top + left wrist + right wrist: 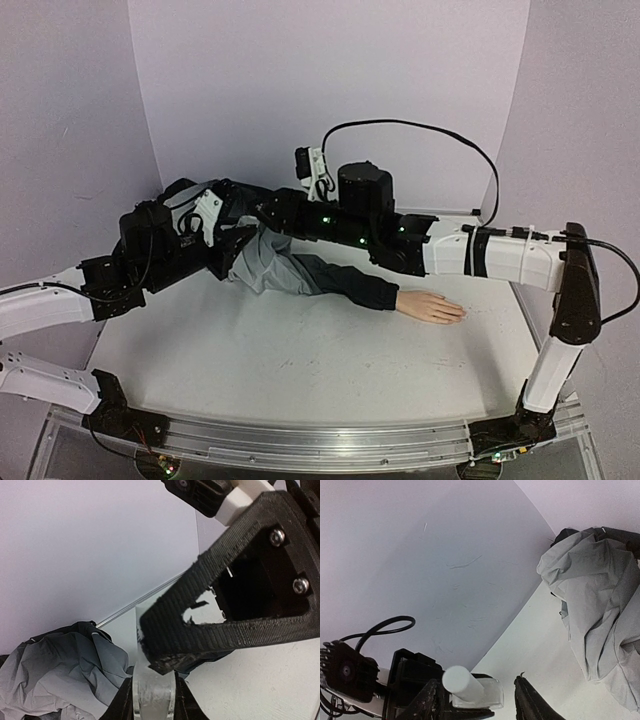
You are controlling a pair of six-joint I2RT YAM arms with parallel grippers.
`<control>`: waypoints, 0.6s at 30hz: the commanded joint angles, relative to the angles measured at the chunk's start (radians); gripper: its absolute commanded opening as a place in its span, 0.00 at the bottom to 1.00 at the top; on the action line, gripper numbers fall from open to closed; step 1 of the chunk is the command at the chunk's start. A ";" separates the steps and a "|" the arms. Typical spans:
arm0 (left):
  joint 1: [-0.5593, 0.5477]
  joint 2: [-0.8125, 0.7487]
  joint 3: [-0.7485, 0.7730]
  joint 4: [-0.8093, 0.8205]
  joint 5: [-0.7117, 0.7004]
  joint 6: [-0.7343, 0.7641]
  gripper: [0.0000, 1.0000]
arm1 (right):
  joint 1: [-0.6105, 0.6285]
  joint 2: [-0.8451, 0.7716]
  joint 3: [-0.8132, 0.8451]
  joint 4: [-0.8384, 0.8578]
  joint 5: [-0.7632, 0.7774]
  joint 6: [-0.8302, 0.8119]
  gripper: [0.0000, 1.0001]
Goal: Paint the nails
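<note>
The pale mannequin hand (pixel 430 305) lies flat on the white table, sticking out of a dark grey sleeve (pixel 340 282). Its nails (pixel 460 314) are too small to make out. Far from the hand, over the bunched end of the jacket, both arms meet. My left gripper (pixel 154 682) is shut on a small clear bottle (pixel 153 697). In the right wrist view the bottle's white cap (pixel 462 682) points up between the fingers of my right gripper (pixel 476 685). That gripper is open: the cap sits next to one finger, with a gap to the other finger (pixel 530 702).
Crumpled light grey jacket cloth (pixel 592 605) lies at the back left of the table (pixel 300 370), under the two wrists. Pale walls close in the back and both sides. A black cable (pixel 420 125) arcs above the right arm.
</note>
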 commanded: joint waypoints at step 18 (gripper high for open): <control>-0.009 0.008 0.040 0.011 -0.005 -0.011 0.00 | 0.014 0.034 0.064 0.070 0.034 0.030 0.23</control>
